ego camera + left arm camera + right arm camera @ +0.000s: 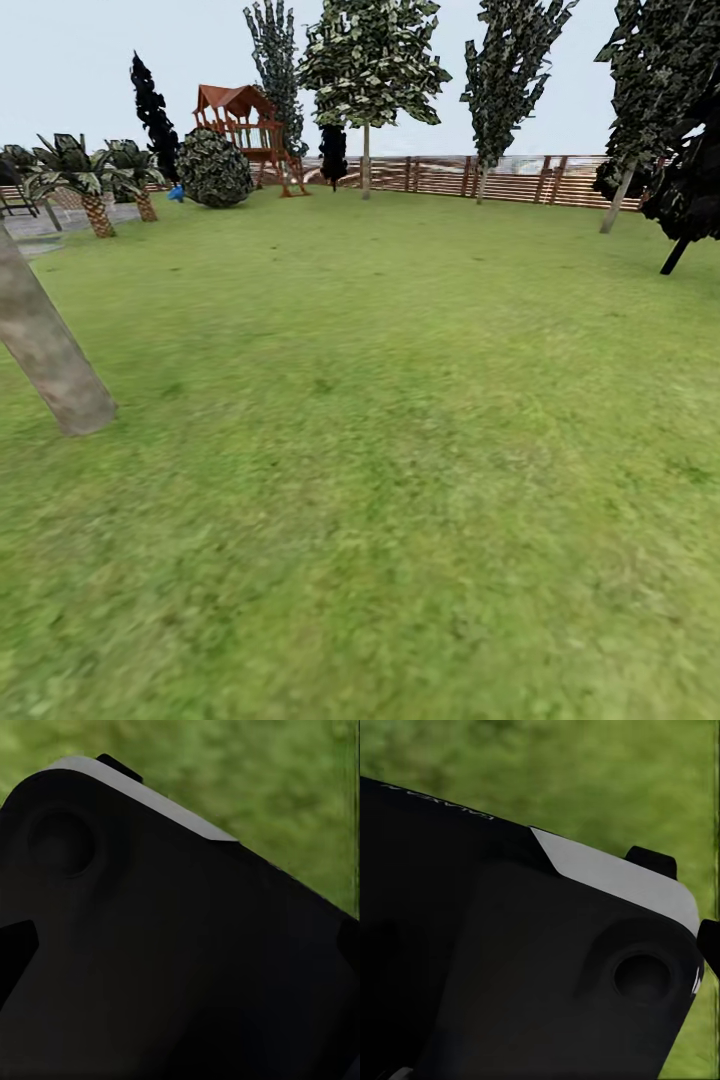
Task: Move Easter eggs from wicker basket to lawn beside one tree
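Observation:
The lawn (400, 450) spreads wide and green ahead of me in the head view. A tree with a smooth pale trunk (55, 370) leans in close at the left. More trees of that kind stand by the fence, one at the middle back (366, 150) and another to its right (484, 170). The three Easter eggs and the wicker basket are out of view. In the left wrist view a black robot casing (180, 960) blocks most of the picture, with grass (262, 780) behind it. The right wrist view shows a similar black casing (510, 975) over grass.
A brown slatted fence (520, 180) rings the far side. A wooden play tower (245, 125), a round bush (213, 170) and a bit of blue slide (176, 192) stand at the back left. Palms (95, 205) edge a grey patch at the left. A black-leaved tree (690, 215) stands at the right.

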`<state>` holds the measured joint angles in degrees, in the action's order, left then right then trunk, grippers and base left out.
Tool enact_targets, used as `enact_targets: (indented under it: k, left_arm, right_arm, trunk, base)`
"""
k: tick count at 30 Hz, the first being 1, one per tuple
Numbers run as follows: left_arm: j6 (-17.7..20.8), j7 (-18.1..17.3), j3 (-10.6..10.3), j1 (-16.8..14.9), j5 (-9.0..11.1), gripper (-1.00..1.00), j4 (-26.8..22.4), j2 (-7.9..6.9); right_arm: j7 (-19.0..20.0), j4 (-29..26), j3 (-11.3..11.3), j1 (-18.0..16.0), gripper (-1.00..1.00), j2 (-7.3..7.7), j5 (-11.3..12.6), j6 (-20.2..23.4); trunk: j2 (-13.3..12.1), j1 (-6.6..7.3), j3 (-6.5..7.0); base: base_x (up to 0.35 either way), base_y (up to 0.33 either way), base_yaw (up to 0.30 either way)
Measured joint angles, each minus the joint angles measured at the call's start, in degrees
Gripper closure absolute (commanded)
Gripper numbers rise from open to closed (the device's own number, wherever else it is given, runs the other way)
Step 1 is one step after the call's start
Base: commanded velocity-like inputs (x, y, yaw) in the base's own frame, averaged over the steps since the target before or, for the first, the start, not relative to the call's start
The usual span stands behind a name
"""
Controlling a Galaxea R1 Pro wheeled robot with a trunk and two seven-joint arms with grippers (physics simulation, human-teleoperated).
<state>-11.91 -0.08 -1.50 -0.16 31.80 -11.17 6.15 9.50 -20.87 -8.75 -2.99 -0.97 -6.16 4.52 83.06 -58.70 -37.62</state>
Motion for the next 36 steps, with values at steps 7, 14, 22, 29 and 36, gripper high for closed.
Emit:
enact_targets:
  k: [7,14,22,29,36]
  left_arm:
    - [-0.01,0.0,0.0,0.0,0.0,-1.0,0.0,0.0]
    - [-0.01,0.0,0.0,0.0,0.0,-1.0,0.0,0.0]
    - [-0.01,0.0,0.02,0.0,0.0,-1.0,0.0,0.0]
    - [-0.01,0.0,0.0,0.0,0.0,-1.0,0.0,0.0]
    - [-0.01,0.0,0.0,0.0,0.0,-1.0,0.0,0.0]
  right_arm:
    - [0.0,0.0,0.0,0.0,-1.0,0.0,0.0,0.0]
    - [0.0,0.0,0.0,0.0,-1.0,0.0,0.0,0.0]
    - [-0.01,0.02,0.0,0.0,-1.0,0.0,0.0,0.0]
    - [0.0,0.04,0.0,0.0,-1.0,0.0,0.0,0.0]
    - [0.0,0.01,0.0,0.0,-1.0,0.0,0.0,0.0]
  trunk:
    - [0.0,0.0,0.0]
    - [0.0,0.0,0.0]
    - [0.0,0.0,0.0]
    - [0.0,0.0,0.0]
    - [0.0,0.0,0.0]
  base:
    - [0.326,-0.185,0.0]
    - [0.326,-0.185,0.0]
    - [0.326,-0.184,0.0]
    - [0.326,-0.183,0.0]
    - [0.326,-0.177,0.0]
